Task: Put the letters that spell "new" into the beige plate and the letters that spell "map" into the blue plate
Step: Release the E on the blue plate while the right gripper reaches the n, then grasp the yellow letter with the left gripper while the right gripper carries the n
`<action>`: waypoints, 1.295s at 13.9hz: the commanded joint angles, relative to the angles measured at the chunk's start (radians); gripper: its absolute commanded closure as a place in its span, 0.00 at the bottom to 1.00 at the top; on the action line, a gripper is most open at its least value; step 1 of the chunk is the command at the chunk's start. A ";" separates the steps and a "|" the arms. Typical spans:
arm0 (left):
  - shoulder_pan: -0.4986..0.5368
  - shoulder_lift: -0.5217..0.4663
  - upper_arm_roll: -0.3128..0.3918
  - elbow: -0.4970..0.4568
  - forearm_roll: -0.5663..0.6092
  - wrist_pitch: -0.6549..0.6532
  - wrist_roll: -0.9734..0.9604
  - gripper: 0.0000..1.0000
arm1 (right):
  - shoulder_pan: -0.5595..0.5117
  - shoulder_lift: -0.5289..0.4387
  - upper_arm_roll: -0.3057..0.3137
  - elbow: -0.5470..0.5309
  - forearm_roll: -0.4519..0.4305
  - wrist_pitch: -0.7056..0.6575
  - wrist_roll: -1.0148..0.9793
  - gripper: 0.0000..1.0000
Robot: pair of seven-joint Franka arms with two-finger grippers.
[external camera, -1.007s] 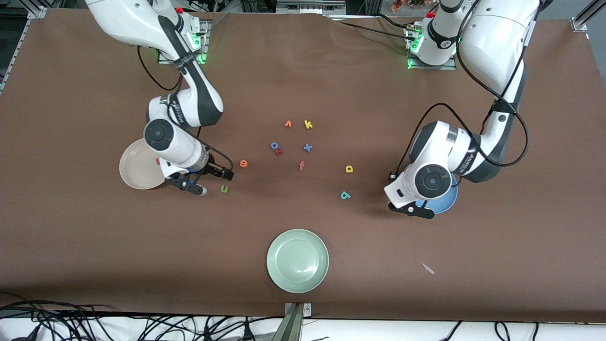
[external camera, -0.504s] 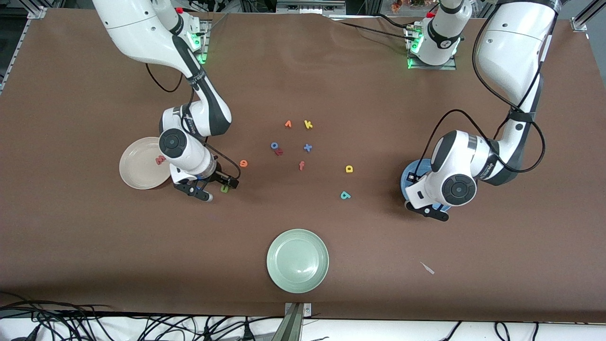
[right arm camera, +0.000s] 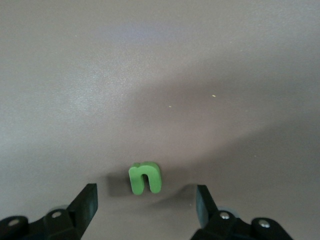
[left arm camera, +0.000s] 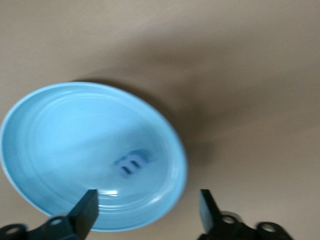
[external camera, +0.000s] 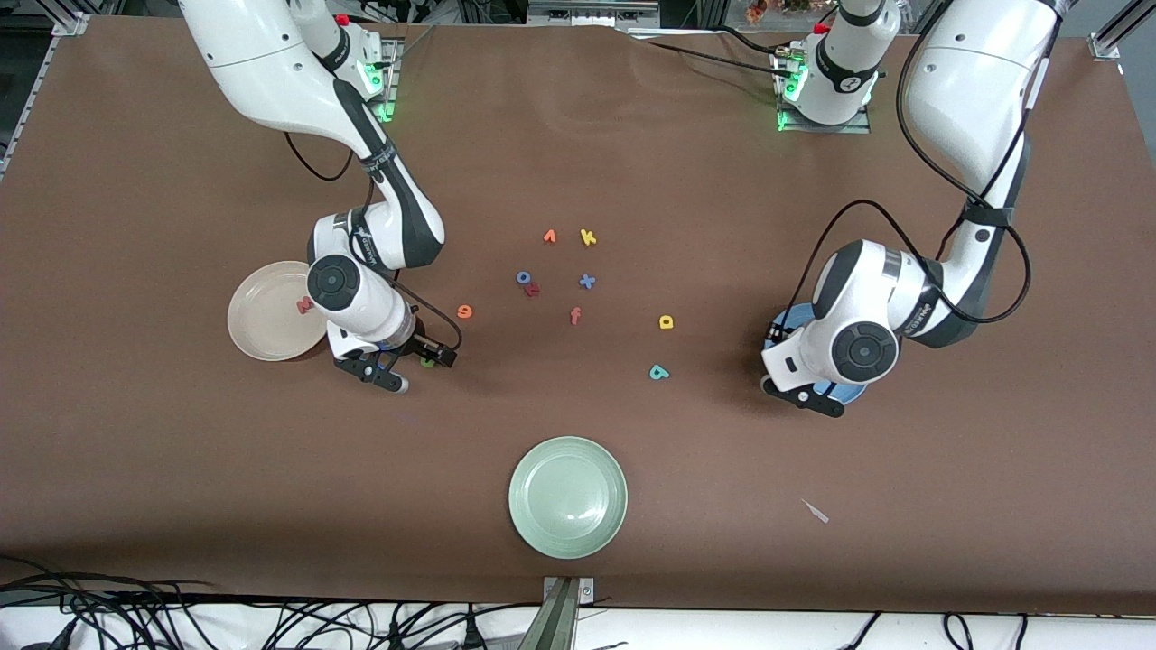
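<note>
My right gripper (external camera: 418,368) (right arm camera: 145,197) is open low over the table, its fingers on either side of the green n (right arm camera: 145,177) (external camera: 426,363), not touching it. Beside it lies the beige plate (external camera: 257,329) with the salmon w (external camera: 305,305) in it. The orange e (external camera: 464,311) lies close by on the table. My left gripper (external camera: 804,397) (left arm camera: 148,202) is open and empty above the blue plate (left arm camera: 45,125) (external camera: 775,329), where the periwinkle m (left arm camera: 131,162) lies. The yellow a (external camera: 666,321) and teal p (external camera: 658,371) lie between the arms.
A cluster of other letters sits mid-table: orange v (external camera: 549,236), yellow k (external camera: 588,237), blue o (external camera: 523,277), blue x (external camera: 587,282), red f (external camera: 575,315). A pale green plate (external camera: 567,496) lies near the front edge.
My left gripper has opened over the blue plate, and the m lies in it. My right gripper has moved from the beige plate to straddle the green n.
</note>
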State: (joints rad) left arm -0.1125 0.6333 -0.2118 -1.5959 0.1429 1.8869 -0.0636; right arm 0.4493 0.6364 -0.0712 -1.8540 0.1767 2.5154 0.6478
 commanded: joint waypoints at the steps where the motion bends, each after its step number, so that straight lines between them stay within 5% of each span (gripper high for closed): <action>1: -0.012 -0.030 -0.064 -0.018 -0.017 -0.002 -0.189 0.00 | -0.001 0.025 -0.001 0.032 0.000 -0.004 -0.010 0.20; 4: -0.058 -0.012 -0.109 -0.019 -0.017 0.012 -0.355 0.00 | -0.001 0.026 -0.001 0.032 0.001 -0.004 -0.007 0.37; 8: -0.108 0.032 -0.110 -0.056 -0.019 0.128 -0.502 0.00 | -0.001 0.034 -0.001 0.030 0.001 -0.006 0.003 0.77; 11: -0.139 0.065 -0.109 -0.071 -0.019 0.242 -0.578 0.00 | 0.000 0.029 -0.001 0.033 0.001 -0.015 -0.007 0.97; 15: -0.171 0.078 -0.109 -0.085 -0.031 0.331 -0.651 0.00 | -0.006 0.009 -0.021 0.125 -0.025 -0.223 -0.025 1.00; 18: -0.174 0.086 -0.109 -0.146 -0.017 0.423 -0.654 0.06 | -0.004 -0.055 -0.070 0.084 -0.042 -0.306 -0.169 1.00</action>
State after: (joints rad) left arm -0.2828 0.7254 -0.3273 -1.6902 0.1385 2.2420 -0.7103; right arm 0.4489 0.6277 -0.1138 -1.7399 0.1499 2.2550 0.5653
